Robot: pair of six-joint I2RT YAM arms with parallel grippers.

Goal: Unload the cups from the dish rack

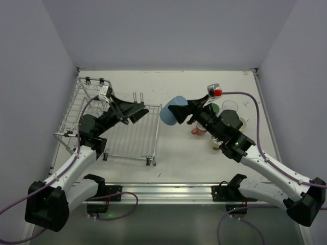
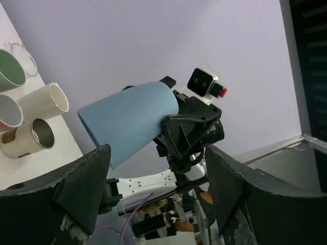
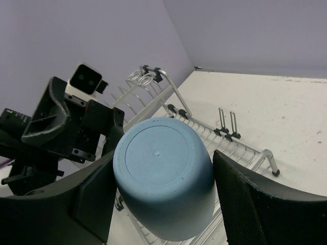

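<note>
**A:** Blue cup (image 1: pixel 171 113) is up in the air, on its side, btwn the dish rack (image 1: pixel 133 140) and the other cups (image 2: pixel 43 104) standing on the worktop (image 1: pixel 179 163) at right.

**B:** Right jaws clamped across its wall, base pointing back toward the wrist. Left jaws spread wide, nothing in them, over the rack.

**A:** Handling? Looks light, stiff, prob plastic. Smooth tapered wall, so it could slide.

**B:** Yep, so squeeze mid-wall, not the rim. Needs righting before set-down, I'd say, w/ a gap from the others.
</note>
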